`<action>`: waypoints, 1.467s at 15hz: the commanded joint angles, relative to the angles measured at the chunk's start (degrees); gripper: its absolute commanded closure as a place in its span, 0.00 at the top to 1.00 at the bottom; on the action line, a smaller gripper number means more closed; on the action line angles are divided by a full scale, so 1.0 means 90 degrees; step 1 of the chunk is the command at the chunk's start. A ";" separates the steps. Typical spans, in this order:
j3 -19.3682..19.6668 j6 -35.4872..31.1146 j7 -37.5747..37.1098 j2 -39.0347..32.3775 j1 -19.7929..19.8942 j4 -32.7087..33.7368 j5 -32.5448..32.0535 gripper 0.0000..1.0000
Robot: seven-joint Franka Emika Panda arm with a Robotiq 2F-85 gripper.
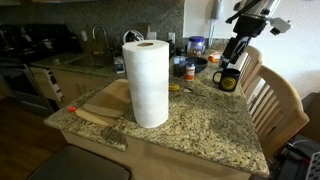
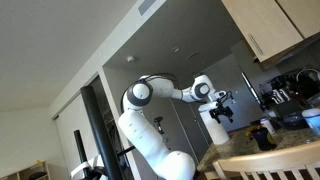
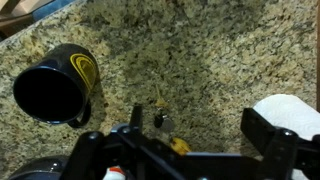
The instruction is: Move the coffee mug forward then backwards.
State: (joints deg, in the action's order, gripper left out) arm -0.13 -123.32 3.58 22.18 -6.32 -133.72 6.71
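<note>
The coffee mug (image 1: 227, 80) is small and black with a yellow round emblem. It stands on the granite counter (image 1: 190, 125) near the far right edge. In the wrist view the coffee mug (image 3: 55, 85) is at the left, its open mouth toward the camera, handle at the lower right. My gripper (image 1: 236, 48) hangs above the mug in an exterior view, clear of it. In the wrist view the gripper (image 3: 195, 125) is open and empty, fingers spread over bare granite to the right of the mug. The gripper (image 2: 222, 108) also shows small in an exterior view.
A tall paper-towel roll (image 1: 147, 82) stands mid-counter and shows in the wrist view (image 3: 292, 115). A wooden cutting board (image 1: 103, 100) lies beside it. A clear jar with a blue lid (image 1: 196, 47) and a dark bowl (image 1: 190, 68) sit behind the mug. Wooden chairs (image 1: 275, 95) stand beside the counter.
</note>
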 commanded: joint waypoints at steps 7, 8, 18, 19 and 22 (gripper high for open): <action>-0.0067 0.0023 0.0019 -0.0002 0.0073 0.0016 0.0029 1.00; -0.0067 0.0023 0.0019 -0.0002 0.0073 0.0016 0.0029 1.00; -0.0288 -0.0508 -0.1026 -0.0142 0.0381 0.0002 -0.0373 1.00; -0.0323 -0.0648 -0.1338 -0.0163 0.0453 -0.0001 -0.0479 1.00; -0.0520 -0.1083 -0.2532 -0.0242 0.0743 -0.0043 -0.0889 1.00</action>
State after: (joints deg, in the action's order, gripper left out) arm -2.16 -129.50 -10.95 21.39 -3.15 -133.80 1.55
